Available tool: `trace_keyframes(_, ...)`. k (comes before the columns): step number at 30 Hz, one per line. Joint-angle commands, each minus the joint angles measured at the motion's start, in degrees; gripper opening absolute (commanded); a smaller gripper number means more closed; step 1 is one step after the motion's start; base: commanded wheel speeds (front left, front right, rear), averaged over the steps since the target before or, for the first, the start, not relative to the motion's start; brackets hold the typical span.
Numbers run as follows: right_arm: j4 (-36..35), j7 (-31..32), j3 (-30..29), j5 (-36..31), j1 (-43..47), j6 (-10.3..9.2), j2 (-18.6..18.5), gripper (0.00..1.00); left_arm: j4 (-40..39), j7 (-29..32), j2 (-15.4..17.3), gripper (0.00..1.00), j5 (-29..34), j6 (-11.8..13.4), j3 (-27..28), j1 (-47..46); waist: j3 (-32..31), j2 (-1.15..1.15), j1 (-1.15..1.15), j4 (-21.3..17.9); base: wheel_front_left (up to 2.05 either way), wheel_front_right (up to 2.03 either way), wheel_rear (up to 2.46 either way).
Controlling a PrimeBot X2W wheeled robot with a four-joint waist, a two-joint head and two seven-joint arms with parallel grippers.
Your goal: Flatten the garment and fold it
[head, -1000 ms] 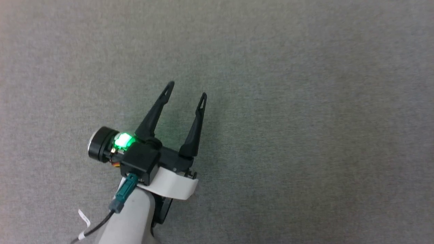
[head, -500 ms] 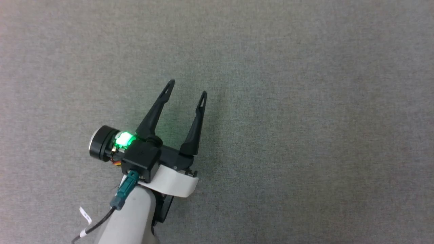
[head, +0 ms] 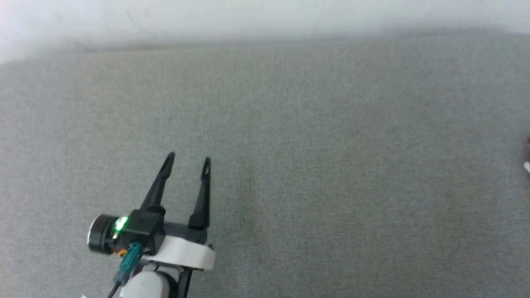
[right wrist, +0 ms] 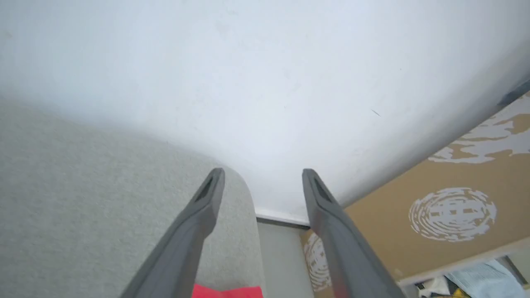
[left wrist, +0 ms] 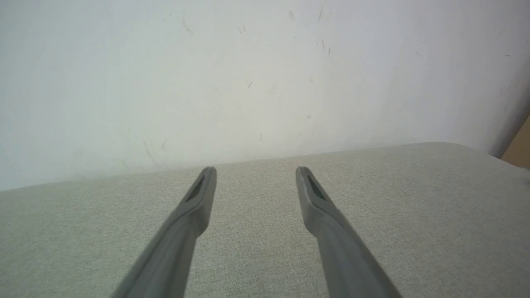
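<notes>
Most of the garment [right wrist: 227, 292] is cut off: the right wrist view catches only a thin red strip at its bottom edge, low between the two fingers of the right gripper [right wrist: 263, 174], lying on the grey fabric surface [head: 331, 165] near that surface's rounded end; whether it touches the fingers cannot be told. Those fingers stand spread wide with nothing between their tips. In the head view a blurred red-and-white speck [head: 527, 165] at the far right edge is too small to name. The left gripper [head: 188, 159] hangs over the bare grey surface, fingers apart and empty, pointing toward the white wall [left wrist: 248, 82]. Past the surface's end stands a brown patterned cardboard box, with indistinct clutter [right wrist: 476, 283] in the corner
</notes>
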Motion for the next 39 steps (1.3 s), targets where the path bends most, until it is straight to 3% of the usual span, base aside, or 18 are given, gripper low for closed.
trace_keyframes(1,-1.7,-0.7,0.3,1.2,-0.4,-0.13,2.3,1.00,0.1,-0.3,0.1,1.00,-0.1,0.7,0.8,1.2,-7.5,0.00,0.02,-1.1,0.00,0.00,0.00)
trace_keyframes(7,-10.2,-2.6,-0.8,3.5,1.9,-0.13,9.4,1.00,0.1,-0.3,-0.2,1.00,-1.1,2.2,3.9,4.0,-10.7,0.00,0.02,-0.3,0.00,0.00,0.00)
trace_keyframes(16,-24.6,-6.5,-4.1,2.0,16.0,-0.13,23.8,1.00,1.2,-0.3,-0.7,1.00,-0.8,3.7,5.4,7.6,-14.1,0.00,0.02,2.6,0.00,0.00,0.00)
trace_keyframes(26,-30.5,-9.2,-7.0,0.0,30.3,-0.13,36.3,1.00,3.4,-0.3,-0.8,1.00,-0.1,4.3,5.2,10.8,-17.0,0.00,0.02,5.3,0.00,0.00,0.00)
trace_keyframes(32,-29.3,-10.7,-6.9,-1.5,37.4,-0.13,39.8,1.00,4.1,-0.3,-1.1,1.00,0.3,4.4,4.1,13.1,-18.1,0.00,0.02,6.0,0.00,0.00,0.00)
trace_keyframes(39,-28.1,-11.9,-5.1,-2.7,40.1,-0.13,41.1,1.00,5.5,-0.3,-1.0,1.00,-0.7,3.7,4.3,13.4,-18.4,0.00,0.02,5.5,0.00,0.00,0.00)
